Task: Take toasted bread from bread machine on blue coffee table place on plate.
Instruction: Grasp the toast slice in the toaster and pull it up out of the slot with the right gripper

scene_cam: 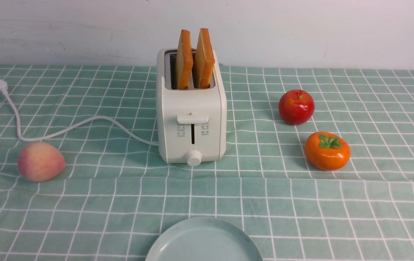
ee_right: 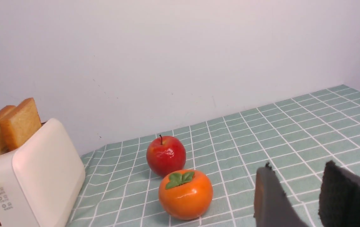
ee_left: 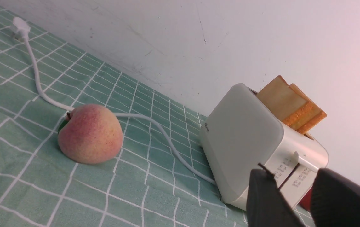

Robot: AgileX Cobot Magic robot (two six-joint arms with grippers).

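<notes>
Light is bright, even and diffuse. The cream-white rounded plastic toaster [scene_cam: 191, 119] throws only a faint, soft shadow on the mint-green checked bench cloth [scene_cam: 83, 203]. Right of the toaster, the glossy red apple [scene_cam: 296, 107] shows small glare spots. The left gripper [ee_left: 293, 189] and right gripper [ee_right: 296, 183] look slightly blurred.

2 toast slices [scene_cam: 184, 59] upright in toaster [scene_cam: 192, 119] | plate [scene_cam: 203, 241] in front, apart

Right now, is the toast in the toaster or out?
In. Both slices stand upright in the toaster slots, upper halves sticking out.
</notes>
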